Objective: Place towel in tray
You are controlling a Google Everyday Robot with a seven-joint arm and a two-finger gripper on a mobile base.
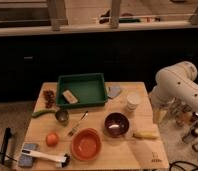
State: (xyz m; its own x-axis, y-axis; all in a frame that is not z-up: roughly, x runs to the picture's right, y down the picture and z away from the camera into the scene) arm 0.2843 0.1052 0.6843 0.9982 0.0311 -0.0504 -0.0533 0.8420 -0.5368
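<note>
A green tray (94, 80) stands at the back middle of the wooden table, with a small beige block (68, 96) lying in it. A small grey towel (114, 91) lies on the table, touching the tray's right side. My white arm comes in from the right, and its gripper (157, 118) hangs high beside the table's right edge, well right of the towel and holding nothing that I can see.
On the table are a white cup (133, 101), a dark bowl (116, 123), a red bowl (86, 143), a banana (144, 134), a fork (78, 123), a metal cup (62, 116), an orange (52, 138), grapes (50, 97) and a brush (44, 156). Bottles (189, 125) stand right of the table.
</note>
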